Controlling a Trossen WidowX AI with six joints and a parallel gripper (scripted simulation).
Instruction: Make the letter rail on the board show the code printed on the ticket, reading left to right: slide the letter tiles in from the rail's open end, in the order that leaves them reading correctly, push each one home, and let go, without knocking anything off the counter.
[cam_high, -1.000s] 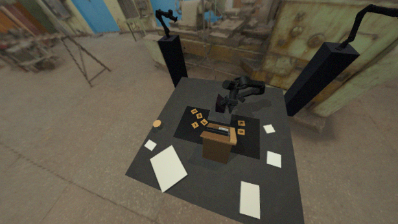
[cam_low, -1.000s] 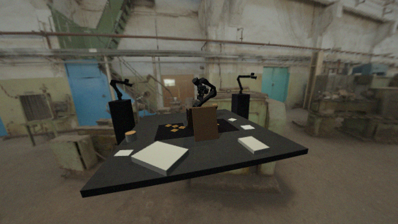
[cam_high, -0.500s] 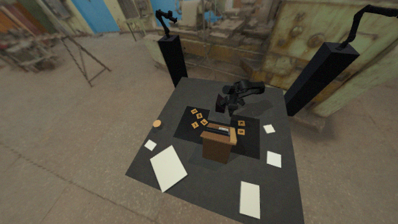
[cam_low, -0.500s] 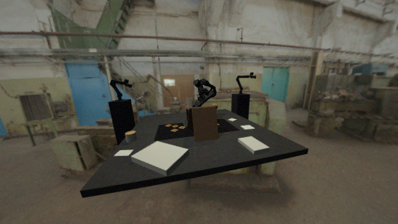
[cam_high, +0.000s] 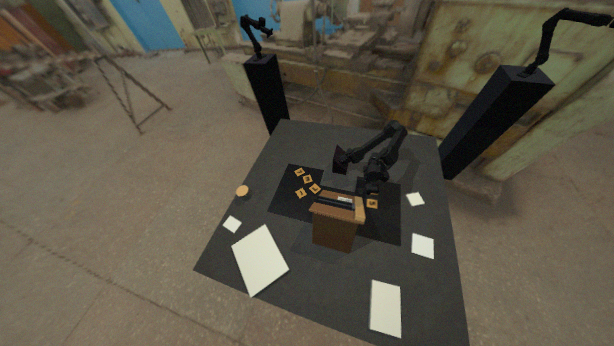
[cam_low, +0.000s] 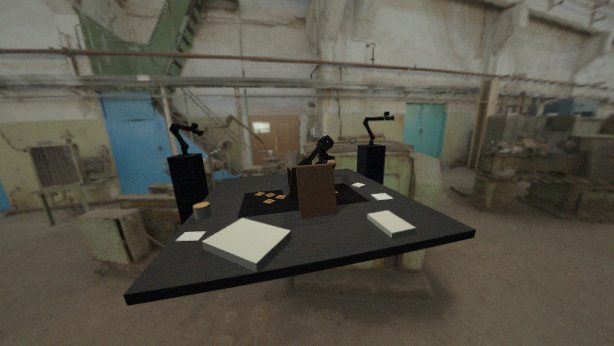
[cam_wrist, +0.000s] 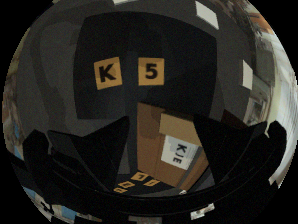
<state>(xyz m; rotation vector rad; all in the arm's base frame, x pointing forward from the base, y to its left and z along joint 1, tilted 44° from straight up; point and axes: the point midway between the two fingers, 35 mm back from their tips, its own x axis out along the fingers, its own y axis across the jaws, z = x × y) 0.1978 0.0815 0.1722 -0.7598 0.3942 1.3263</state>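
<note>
Orange-faced, the six tiles (cam_high: 307, 178) (cam_low: 270, 195) (cam_wrist: 140, 176) lie on the counter (cam_high: 325, 300) (cam_low: 310, 245) in groups of four and two; K (cam_wrist: 107, 73) and 5 (cam_wrist: 151, 71) (cam_high: 372, 203) make up the pair beside the one board (cam_high: 334, 235) (cam_low: 317, 192) (cam_wrist: 149, 145). KJE is printed on the one ticket (cam_high: 345, 199) (cam_wrist: 177, 152); K is probably being approached. The hand (cam_high: 371, 191) (cam_wrist: 162, 119) is mostly open, nothing held; careful lowering and a centred grasp are called for next.

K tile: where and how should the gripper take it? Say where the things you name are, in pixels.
I'd come from straight above and pinch two opposite side edges of the K tile (cam_wrist: 108, 73): it lies flat, letter up, beside the 5 tile (cam_high: 372, 203) (cam_wrist: 151, 71), with a gap between. The gripper (cam_wrist: 162, 119) is open.
</note>
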